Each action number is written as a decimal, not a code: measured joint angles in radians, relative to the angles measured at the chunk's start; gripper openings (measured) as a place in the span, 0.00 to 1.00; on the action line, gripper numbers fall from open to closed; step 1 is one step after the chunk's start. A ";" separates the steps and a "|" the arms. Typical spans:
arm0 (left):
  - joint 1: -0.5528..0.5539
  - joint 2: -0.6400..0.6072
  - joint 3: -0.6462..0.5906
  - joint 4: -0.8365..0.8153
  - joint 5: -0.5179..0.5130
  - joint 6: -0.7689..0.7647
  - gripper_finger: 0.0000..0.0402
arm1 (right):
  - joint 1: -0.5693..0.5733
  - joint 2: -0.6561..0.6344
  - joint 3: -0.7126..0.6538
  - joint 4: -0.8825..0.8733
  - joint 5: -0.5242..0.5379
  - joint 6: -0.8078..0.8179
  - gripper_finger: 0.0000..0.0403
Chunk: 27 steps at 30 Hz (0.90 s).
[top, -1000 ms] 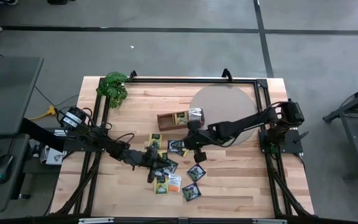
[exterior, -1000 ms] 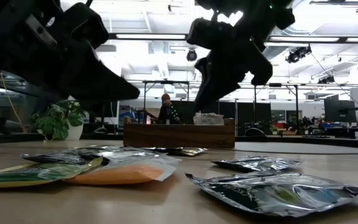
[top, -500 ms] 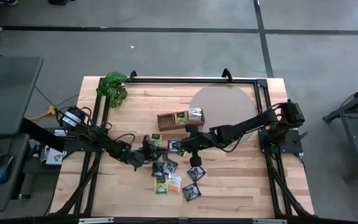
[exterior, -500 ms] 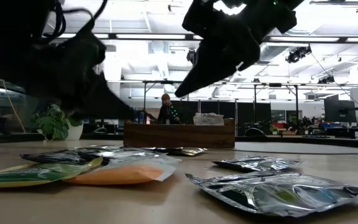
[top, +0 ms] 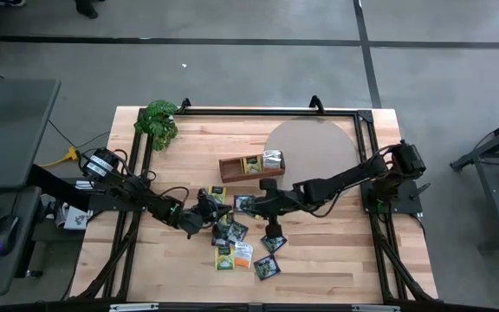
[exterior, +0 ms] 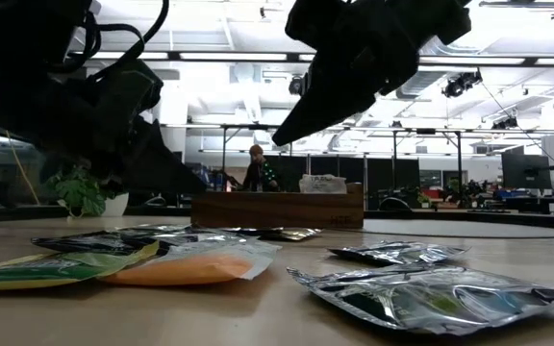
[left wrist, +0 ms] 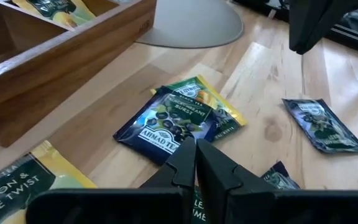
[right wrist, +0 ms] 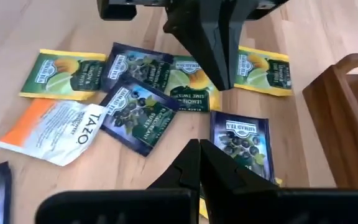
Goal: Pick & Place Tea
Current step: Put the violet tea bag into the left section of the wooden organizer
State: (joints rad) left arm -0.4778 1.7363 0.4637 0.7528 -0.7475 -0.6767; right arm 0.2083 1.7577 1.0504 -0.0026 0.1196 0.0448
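The left claw (top: 208, 206) is fully closed and empty, poised above the tea sachets (top: 232, 238) scattered flat on the desk (top: 319, 251) near its centre and toward the front edge. The right claw (top: 251, 204) is likewise pinched together with nothing held, facing the left claw over a dark blue sachet (left wrist: 166, 121). Further sachets lie in the wooden tray (top: 232, 167), which stands behind the pile beside a grey round mat (top: 314, 143).
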 joint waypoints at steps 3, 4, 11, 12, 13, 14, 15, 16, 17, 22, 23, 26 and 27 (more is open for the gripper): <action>0.000 0.000 0.000 0.001 0.004 -0.001 0.03 | 0.003 0.012 0.000 0.007 0.015 0.008 0.00; 0.000 0.000 0.000 0.005 0.008 -0.001 0.03 | 0.002 0.020 -0.001 0.006 0.026 0.008 0.00; 0.000 0.000 0.027 -0.005 0.027 0.029 0.03 | -0.002 0.051 -0.001 0.018 0.058 0.045 0.00; 0.001 0.000 0.038 -0.008 0.035 0.045 0.03 | -0.003 0.053 -0.001 0.023 0.061 0.045 0.00; 0.001 0.000 0.048 -0.017 0.040 0.061 0.03 | -0.003 0.053 -0.001 0.024 0.066 0.045 0.00; 0.001 0.000 0.058 -0.030 0.040 0.077 0.03 | -0.004 0.053 -0.001 0.026 0.069 0.046 0.00; 0.001 0.000 0.066 -0.040 0.039 0.089 0.03 | -0.006 0.053 -0.001 0.028 0.069 0.048 0.00; 0.001 0.000 0.072 -0.050 0.038 0.094 0.03 | -0.009 0.053 -0.001 0.027 0.068 0.049 0.00; 0.001 0.000 0.075 -0.057 0.030 0.097 0.03 | -0.012 0.053 -0.001 0.025 0.066 0.049 0.00; 0.001 0.000 0.075 -0.090 0.019 0.086 0.03 | -0.014 0.062 -0.001 0.016 0.055 0.053 0.00; 0.001 0.000 0.075 -0.095 0.019 0.076 0.03 | -0.014 0.070 -0.001 0.018 0.053 0.053 0.00; 0.001 0.000 0.075 -0.105 0.020 0.070 0.03 | -0.014 0.086 -0.001 0.011 0.049 0.053 0.00; 0.001 0.000 0.075 -0.106 0.020 0.070 0.03 | -0.014 0.094 -0.002 0.021 0.050 0.053 0.00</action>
State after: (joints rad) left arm -0.4770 1.7363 0.5385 0.6467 -0.7278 -0.6070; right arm 0.1942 1.8520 1.0489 0.0180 0.1698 0.0975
